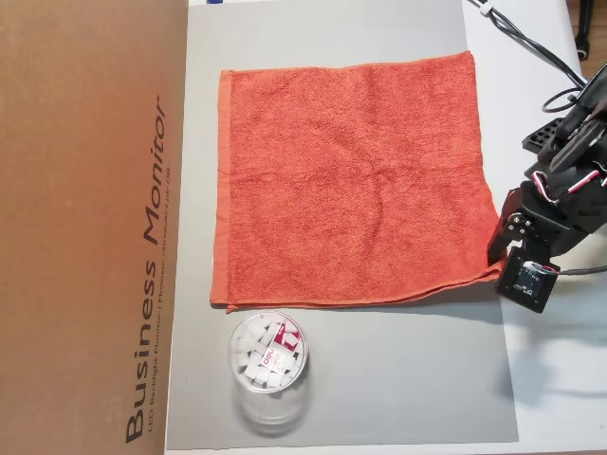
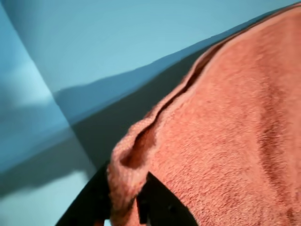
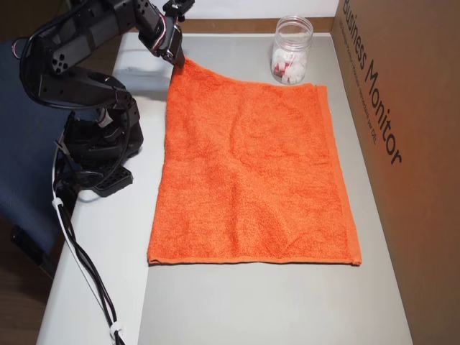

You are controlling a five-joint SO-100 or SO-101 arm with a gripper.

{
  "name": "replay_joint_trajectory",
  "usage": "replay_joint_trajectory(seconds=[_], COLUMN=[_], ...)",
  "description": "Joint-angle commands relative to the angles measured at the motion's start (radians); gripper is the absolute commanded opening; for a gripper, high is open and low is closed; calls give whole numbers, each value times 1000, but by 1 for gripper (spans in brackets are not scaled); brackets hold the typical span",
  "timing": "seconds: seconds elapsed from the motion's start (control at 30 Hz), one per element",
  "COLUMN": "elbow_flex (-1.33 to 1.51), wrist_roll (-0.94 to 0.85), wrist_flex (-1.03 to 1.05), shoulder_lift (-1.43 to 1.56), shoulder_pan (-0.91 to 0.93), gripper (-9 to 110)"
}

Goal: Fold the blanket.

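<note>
The jaws (image 2: 124,207) are pinching one corner of the blanket (image 2: 235,141); in the wrist view the two black fingers (image 2: 162,205) are sitting on either side of a bunched fold of orange cloth, and the hem is curling up just above them. In an overhead view the jaws (image 3: 177,60) are reaching down to the blanket's (image 3: 251,172) far left corner, which is rising slightly off the surface into a small peak. In the other overhead view the same grip (image 1: 500,258) is showing at the lower right corner of the blanket (image 1: 351,180), with the arm (image 1: 560,180) bending in from the right edge of the bench.

The rest of the blanket is lying flat and folded in half on a grey mat (image 1: 398,379) that is covering the middle of the bench (image 1: 560,379). Its pinched corner is sitting at the mat's edge nearest the arm's base (image 3: 100,154).

A clear plastic jar (image 3: 291,50) with white and red contents is standing on the mat just beyond one blanket edge, near the corner opposite the arm along that side, not touching the cloth as far as can be told. A brown cardboard box (image 1: 85,227) printed with "Business Monitor" is lining the bench edge farthest from the arm. Black cables (image 3: 83,266) are trailing from the base along the bench's near side.
</note>
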Motion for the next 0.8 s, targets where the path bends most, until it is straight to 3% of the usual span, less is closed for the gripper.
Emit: replay_joint_trajectory(seconds=[0.0, 0.77], elbow_flex=[-9, -167], wrist_roll=[5, -12], wrist_flex=[3, 66], shoulder_lift=[77, 288], shoulder_pan=[35, 368], gripper=[0, 0])
